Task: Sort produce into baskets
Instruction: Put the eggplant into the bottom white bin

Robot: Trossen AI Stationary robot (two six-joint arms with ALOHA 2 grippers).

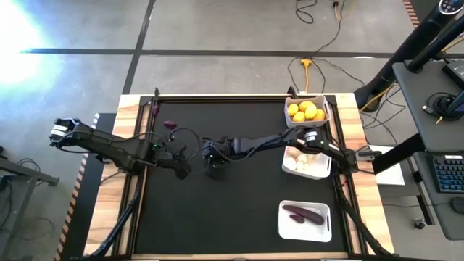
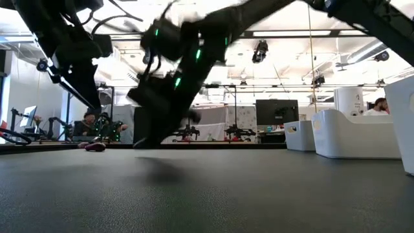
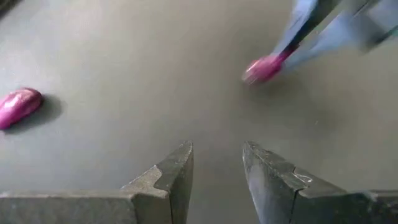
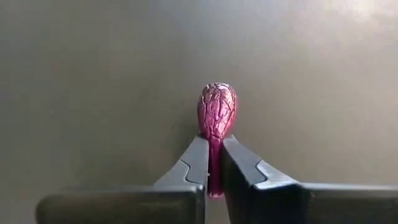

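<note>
My right gripper is at the middle of the black mat, shut on a small purple eggplant piece. My left gripper is just to its left, open and empty. Its wrist view shows the held piece ahead. A second purple piece lies on the mat toward the far left, also seen in the left wrist view and the low view. Three white baskets stand along the right: lemons, whitish bulbs, eggplants. My right gripper pinches the purple piece's narrow end between its two fingers. The rounded end sticks out past the fingertips. The fingers slant down toward the mat. The piece is clear of the mat.
The mat's wooden border runs round the work area. The right arm reaches across the mat from the baskets' side. Bare mat lies toward the near edge. A person sits in the room beyond.
</note>
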